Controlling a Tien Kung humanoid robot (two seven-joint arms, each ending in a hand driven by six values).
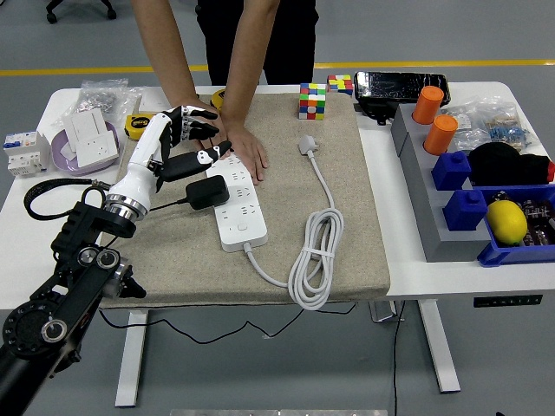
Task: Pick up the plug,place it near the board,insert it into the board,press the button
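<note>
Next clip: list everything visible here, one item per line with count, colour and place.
power strip: 1, white, mat centre
plug: 1, black adapter, on the strip
cord: 1, white, coiled at mat's right
mat: 1, beige, table centre
cubes: 2, multicoloured, mat's far edge
tape measures: 2, yellow, far left
bowl: 1, purple, holding a white socket, left
breaker: 1, white, left edge
cups: 2, orange, right
bins: blue, right
lemon: 1, yellow, in the near bin
person's hands: 2, pressing on the strip's far end
left hand: 1, white and black, open, above the strip's far end
</note>
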